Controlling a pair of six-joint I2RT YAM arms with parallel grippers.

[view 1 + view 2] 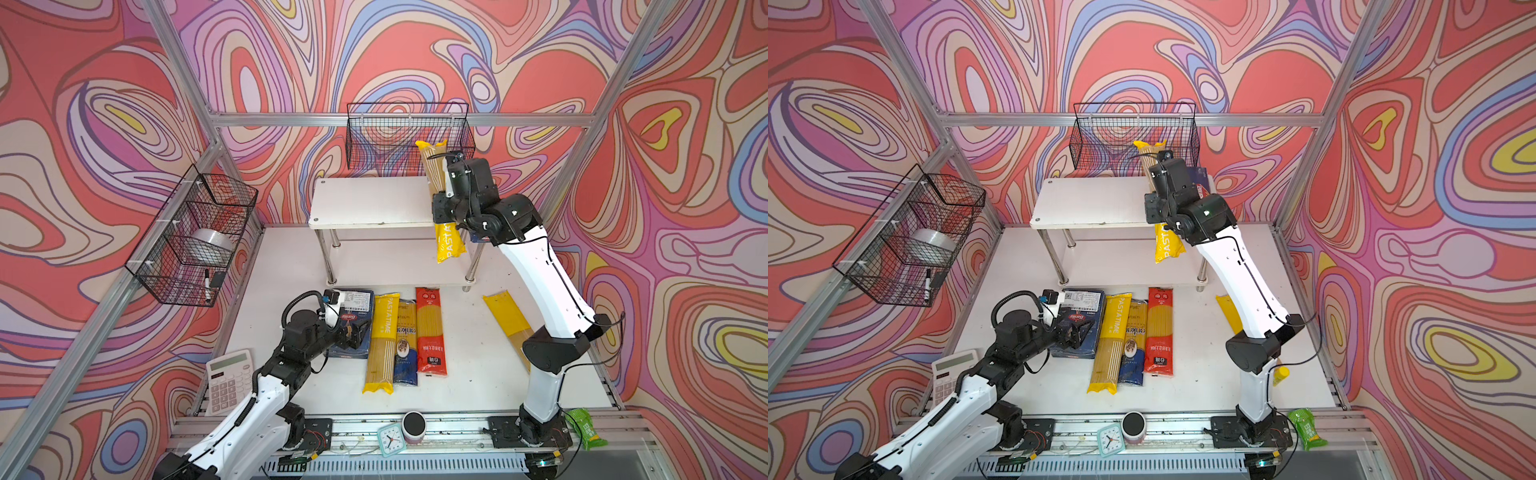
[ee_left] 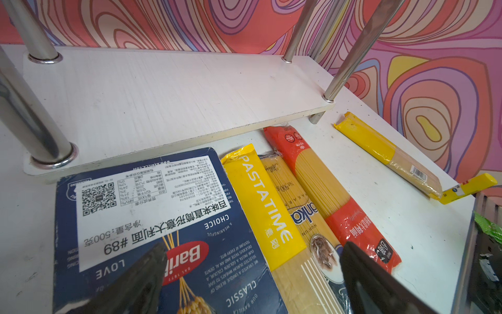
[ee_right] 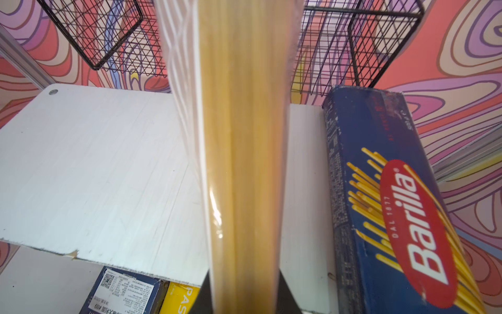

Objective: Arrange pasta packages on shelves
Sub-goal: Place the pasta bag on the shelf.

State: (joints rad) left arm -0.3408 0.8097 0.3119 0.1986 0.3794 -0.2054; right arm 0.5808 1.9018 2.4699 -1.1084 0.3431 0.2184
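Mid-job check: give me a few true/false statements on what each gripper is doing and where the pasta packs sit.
The right gripper is shut on a yellow PASTATIME pack. True.
The left gripper is shut on the wide Barilla box. False: it is open above the box.
A slim Barilla box is on the top shelf. True.
The red spaghetti pack is also on the top shelf. False: it lies on the table.
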